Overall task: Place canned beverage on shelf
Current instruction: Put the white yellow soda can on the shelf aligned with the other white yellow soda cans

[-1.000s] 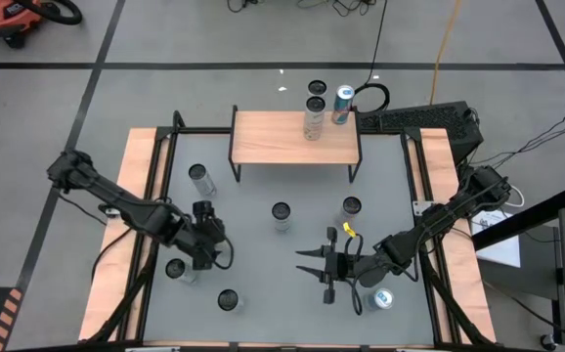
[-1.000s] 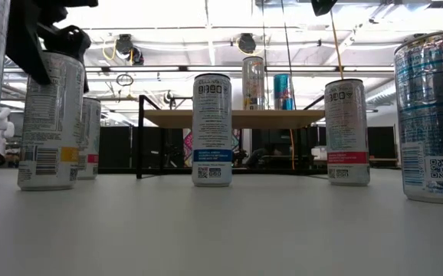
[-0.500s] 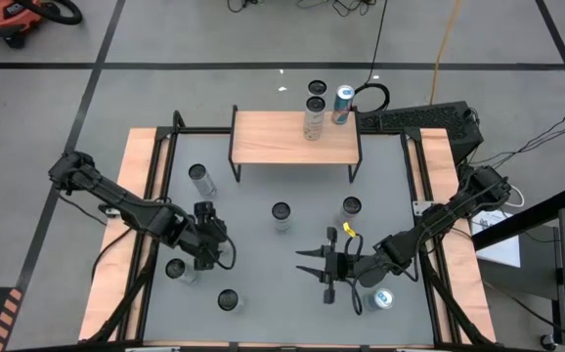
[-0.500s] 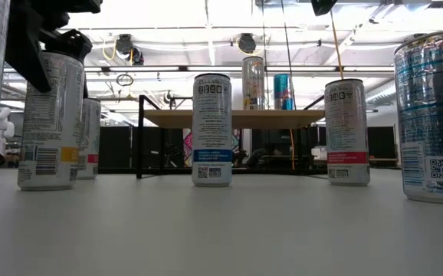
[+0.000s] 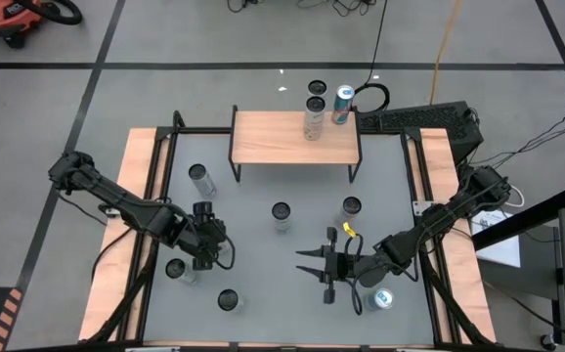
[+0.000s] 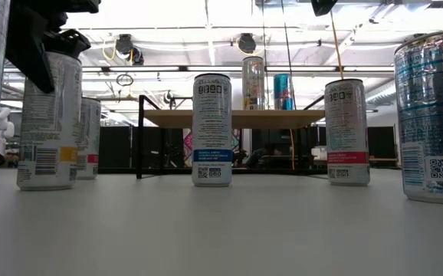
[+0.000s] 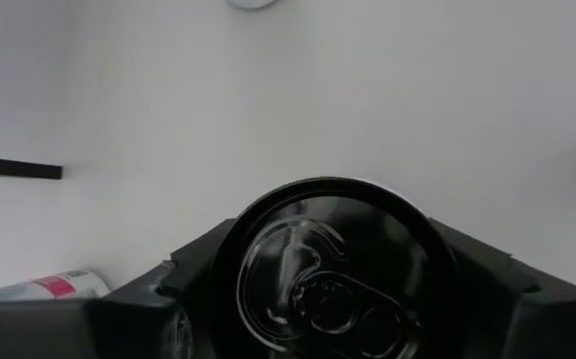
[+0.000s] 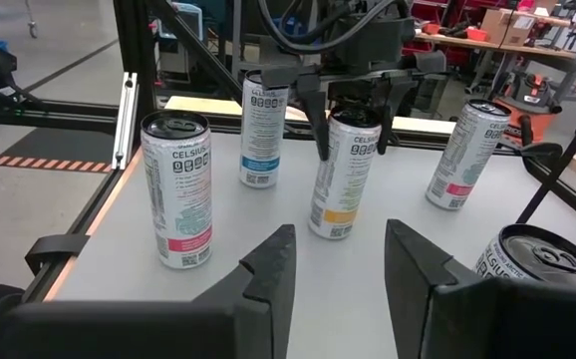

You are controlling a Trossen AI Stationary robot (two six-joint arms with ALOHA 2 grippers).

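Toward the near left of the bench [image 5: 263, 284], the left gripper [image 5: 204, 242] is poised over an upright can [image 8: 340, 189], its jaws set astride the can's upper part, one on each side and close against the wall. Whether the can is already pressed cannot be told. The can is seen standing on its base, not yet lifted, well apart from the shelf [image 5: 273, 147] at the far edge.

The right gripper [image 5: 325, 269] is parked near the front middle, with its jaws partly apart and nothing between them.

Several hazards may be judged from here. The hold is being taken high on a tall, narrow can, so if one jaw should meet the wall before the other, the can could be pushed off balance and toppled. A smooth wall held near the rim could also be let slip, or be swung, once raised. A neighbouring can [image 5: 176, 269] is placed just beside the left gripper and could be knocked in the lift. Two more cans [image 5: 201, 179] [image 5: 281, 215] stand between this spot and the shelf, and could be clipped by a low carry.
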